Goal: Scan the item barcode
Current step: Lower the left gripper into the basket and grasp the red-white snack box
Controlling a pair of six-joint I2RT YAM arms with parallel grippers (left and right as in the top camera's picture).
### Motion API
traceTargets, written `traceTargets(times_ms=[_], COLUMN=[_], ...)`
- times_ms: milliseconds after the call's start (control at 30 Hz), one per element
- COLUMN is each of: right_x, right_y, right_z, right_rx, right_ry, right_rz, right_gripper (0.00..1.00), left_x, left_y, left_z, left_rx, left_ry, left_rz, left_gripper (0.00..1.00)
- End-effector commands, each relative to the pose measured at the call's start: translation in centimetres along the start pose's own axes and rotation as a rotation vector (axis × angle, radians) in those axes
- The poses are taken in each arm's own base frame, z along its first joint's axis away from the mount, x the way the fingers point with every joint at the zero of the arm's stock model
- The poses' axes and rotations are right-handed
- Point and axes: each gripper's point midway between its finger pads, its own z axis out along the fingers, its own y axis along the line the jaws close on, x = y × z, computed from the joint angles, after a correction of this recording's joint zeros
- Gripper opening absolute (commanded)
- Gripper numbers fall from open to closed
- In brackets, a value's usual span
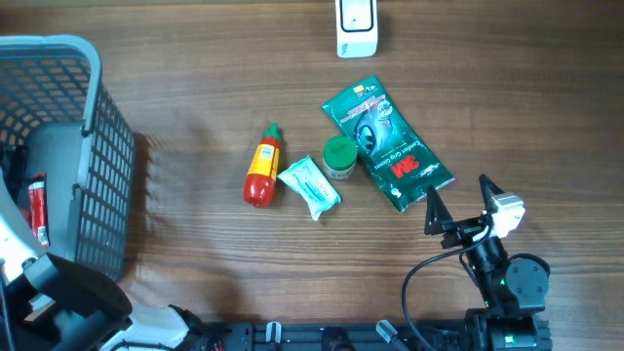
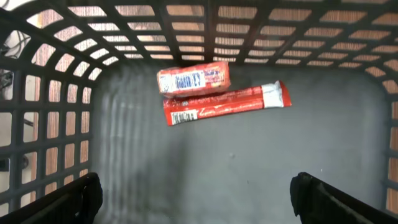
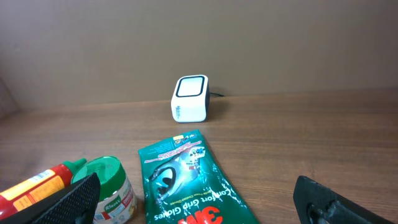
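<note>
The green 3M glove pack (image 1: 387, 143) lay flat on the surface (image 1: 195, 78) near the scanner (image 1: 357, 27), apparently not yet scanned. The right hand (image 1: 457, 187) hung just beside it, spread and empty. The left hand (image 2: 193, 199), also spread, hovered over two red packets (image 2: 193, 79) in the basket (image 1: 107, 146), likely finished ones.

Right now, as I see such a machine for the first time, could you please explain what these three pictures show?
Two robot arms work at a wooden table. One picture looks down from above; the other two come from cameras on the wrists. The left gripper hangs open over the gray basket, which holds two red packets. The right gripper is open too, facing a green gloves pack, a green-lidded jar, a red bottle, a teal packet and the white scanner. Nothing is held.
</note>
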Motion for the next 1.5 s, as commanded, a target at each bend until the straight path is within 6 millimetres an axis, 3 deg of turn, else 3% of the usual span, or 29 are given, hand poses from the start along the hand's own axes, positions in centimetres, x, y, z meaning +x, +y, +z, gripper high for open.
traceTargets(times_ms=[0, 500, 833, 1033, 1233, 1467], right_x=[0.0, 0.0, 0.0, 0.0, 0.0, 0.0], right_y=[0.0, 0.0, 0.0, 0.0, 0.0, 0.0], right_z=[0.0, 0.0, 0.0, 0.0, 0.0, 0.0], right_rx=[0.002, 0.002, 0.002, 0.002, 0.002, 0.002], right_ry=[-0.002, -0.002, -0.002, -0.002, -0.002, -0.002], right_rz=[0.006, 0.006, 0.005, 0.006, 0.006, 0.006], right_gripper=[1.00, 1.00, 1.00, 1.00, 1.00, 1.00], left_x=[-0.5, 1.2, 0.1, 0.4, 0.4, -0.4], left_y=[0.5, -0.2, 0.8, 1.2, 2.1, 1.6], left_z=[0.7, 6.1, 7.1, 7.5, 9.0, 9.5], left_rx=[-0.025, -0.132, -0.145, -0.168, -0.223, -0.197], left_ry=[-0.011, 0.080, 0.079, 0.092, 0.097, 0.072], left_rz=[-0.022, 0.026, -0.022, -0.022, -0.155, -0.178], left_gripper=[1.00, 1.00, 1.00, 1.00, 1.00, 1.00])
